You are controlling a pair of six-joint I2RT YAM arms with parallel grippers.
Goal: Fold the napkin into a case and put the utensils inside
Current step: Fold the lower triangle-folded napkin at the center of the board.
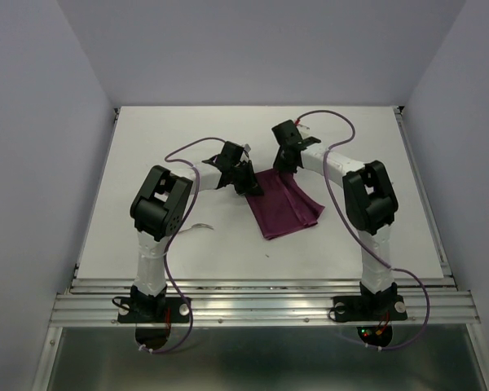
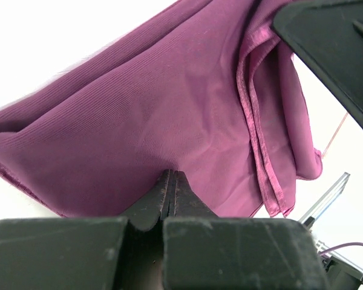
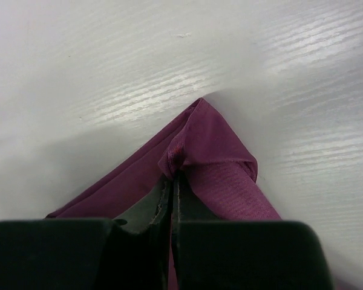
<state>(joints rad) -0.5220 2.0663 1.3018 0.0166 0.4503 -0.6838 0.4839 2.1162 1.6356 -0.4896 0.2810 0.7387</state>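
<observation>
The burgundy-purple napkin lies partly folded at the middle of the white table, with its far edge lifted between the two grippers. My left gripper is at its far left edge. In the left wrist view the jaws are closed with their tips on the cloth. My right gripper is at the far right corner. In the right wrist view it is shut on a bunched corner of the napkin. A slim pale utensil shows beside the left arm, partly hidden. No finished case shows.
The white table is walled on the left, the back and the right. An aluminium rail runs along the near edge by the arm bases. Purple cables loop along both arms. The right arm's black housing hangs close above the napkin.
</observation>
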